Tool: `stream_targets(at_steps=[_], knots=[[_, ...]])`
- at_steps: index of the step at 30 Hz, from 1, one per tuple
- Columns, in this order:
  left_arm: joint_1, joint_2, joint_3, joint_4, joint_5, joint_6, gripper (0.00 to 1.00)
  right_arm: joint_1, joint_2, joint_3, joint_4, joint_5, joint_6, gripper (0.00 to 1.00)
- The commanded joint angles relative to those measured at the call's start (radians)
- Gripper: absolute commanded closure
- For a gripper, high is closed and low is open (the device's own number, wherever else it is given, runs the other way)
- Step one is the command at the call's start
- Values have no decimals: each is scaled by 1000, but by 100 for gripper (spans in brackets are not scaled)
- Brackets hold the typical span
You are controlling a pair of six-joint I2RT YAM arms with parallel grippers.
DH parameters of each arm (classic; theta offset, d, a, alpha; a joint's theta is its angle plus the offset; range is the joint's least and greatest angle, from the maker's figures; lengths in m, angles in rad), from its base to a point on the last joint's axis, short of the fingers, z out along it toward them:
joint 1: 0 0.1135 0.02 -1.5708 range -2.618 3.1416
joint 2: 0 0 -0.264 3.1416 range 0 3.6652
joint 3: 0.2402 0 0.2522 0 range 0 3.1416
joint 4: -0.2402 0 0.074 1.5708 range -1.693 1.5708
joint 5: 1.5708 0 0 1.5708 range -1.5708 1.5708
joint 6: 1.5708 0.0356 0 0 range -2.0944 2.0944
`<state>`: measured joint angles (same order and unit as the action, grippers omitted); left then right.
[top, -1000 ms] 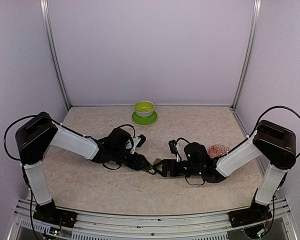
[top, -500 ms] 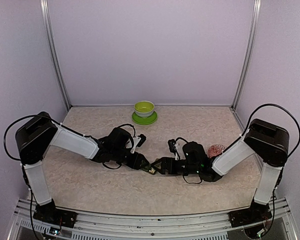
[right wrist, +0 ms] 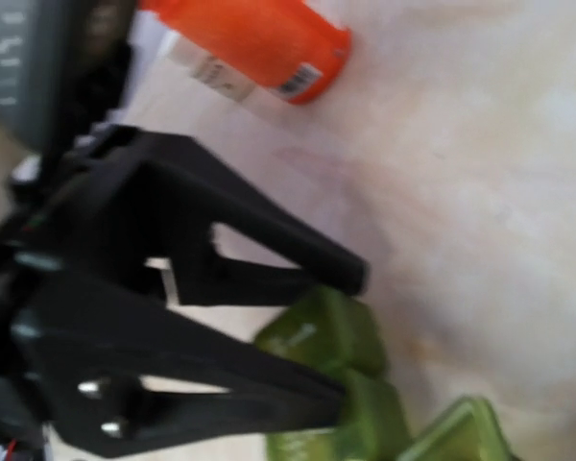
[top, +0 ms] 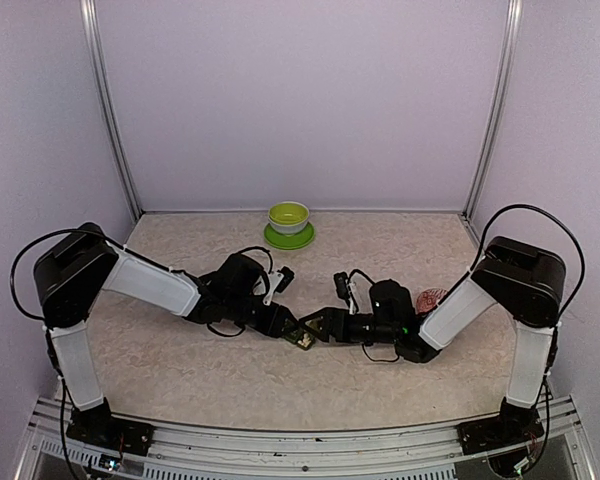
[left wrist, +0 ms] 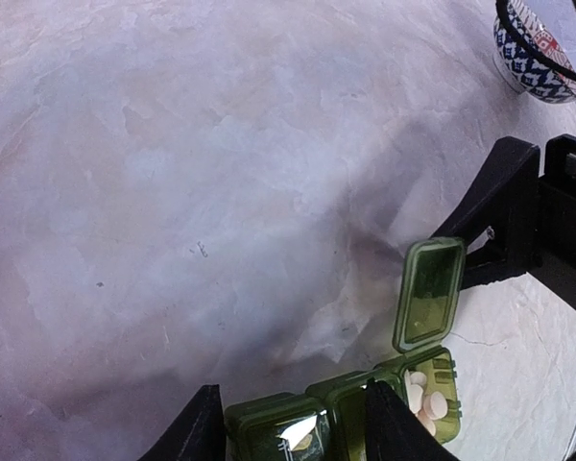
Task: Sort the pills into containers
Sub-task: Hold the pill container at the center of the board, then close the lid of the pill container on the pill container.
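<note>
The containers (left wrist: 269, 423) are a dark green strip of three square compartments lying on the table (top: 302, 338). My left gripper (left wrist: 293, 396) is shut on the strip, one finger at its end and the other across the middle. The right-hand compartment stands open with its lid (left wrist: 430, 293) raised, and several white pills (left wrist: 424, 403) lie inside. My right gripper (top: 320, 323) is open just right of the strip, one finger (left wrist: 494, 216) reaching in behind the raised lid. In the blurred right wrist view, the strip (right wrist: 326, 331) sits between the left gripper's black fingers.
An orange bottle (right wrist: 254, 43) with a white label lies on the table behind the left gripper. A red-and-white patterned bowl (top: 435, 298) sits beside the right arm. A lime-green bowl (top: 288, 217) on a saucer stands at the back wall.
The right arm has slid left, bringing its gripper up to the open end of the strip. The left jaws have closed in on the strip; the left arm has barely moved.
</note>
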<state>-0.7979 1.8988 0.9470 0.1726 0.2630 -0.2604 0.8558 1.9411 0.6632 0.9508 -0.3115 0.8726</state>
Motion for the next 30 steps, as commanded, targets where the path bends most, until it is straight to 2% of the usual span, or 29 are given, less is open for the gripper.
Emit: stream_targets(at_steps=[1,10,17,30], knots=[[-3,63,-10,-128,-10,29,53,-8,-1,4,80,-63,-32,13],[-2,60,-10,-130,-19,29,53,-9,-46,0,59,-109,-76,15],[16,-13,-56,-81,-22,21,42,-8,-85,1,-13,-97,-114,14],[35,-6,-48,-120,7,34,47,-5,-96,3,-22,-130,-110,17]])
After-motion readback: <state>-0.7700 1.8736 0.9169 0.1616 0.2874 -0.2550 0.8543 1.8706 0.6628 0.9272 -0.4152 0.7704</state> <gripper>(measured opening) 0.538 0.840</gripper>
